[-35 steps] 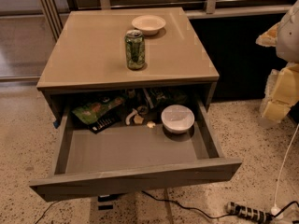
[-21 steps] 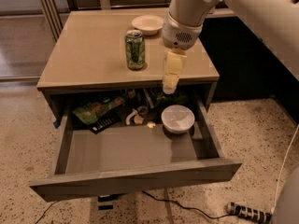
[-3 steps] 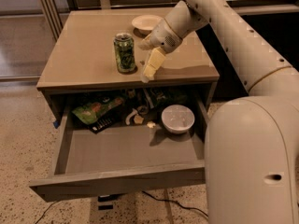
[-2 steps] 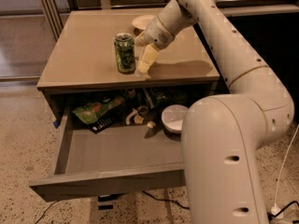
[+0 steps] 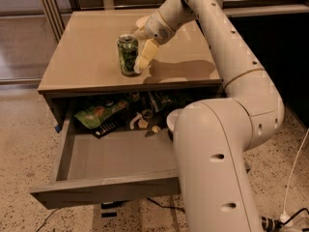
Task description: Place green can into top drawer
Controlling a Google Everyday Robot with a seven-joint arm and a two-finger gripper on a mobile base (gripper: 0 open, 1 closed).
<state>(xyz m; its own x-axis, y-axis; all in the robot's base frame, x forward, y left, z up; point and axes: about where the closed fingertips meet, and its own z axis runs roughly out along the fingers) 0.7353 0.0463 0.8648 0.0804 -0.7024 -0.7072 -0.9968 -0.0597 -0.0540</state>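
Over the last second the claw [image 5: 143, 61] has slid left across the cabinet top [image 5: 82, 57], closing the gap that lay between it and the green can [image 5: 128, 55]. It now sits tight against the can's right side and seems to touch it low down. The can itself has not budged in that second. It stands upright on the cabinet top, left of centre and towards the near edge, a little left of where it stood several seconds ago. The claw is still wide open, though the can and the claw's own body hide how it meets the can.

We judge that the approach is over and the grasp is just starting. The can has not been lifted, so the main part of the job is still to do.

The top drawer [image 5: 106, 190] is pulled well out below. Its near half is bare grey floor. A green snack bag [image 5: 99, 115] and some small odds and ends lie towards the far side. A white bowl [image 5: 171, 120] sits at the right, largely hidden by the arm [image 5: 217, 168]. A second pale dish [image 5: 142, 21] sits on the cabinet top just beyond the claw.

If the hold proves good, we expect a lift, a move towards the near side, and a descent into the open part of the drawer. If it is only a side contact, the can may tip or slide left.
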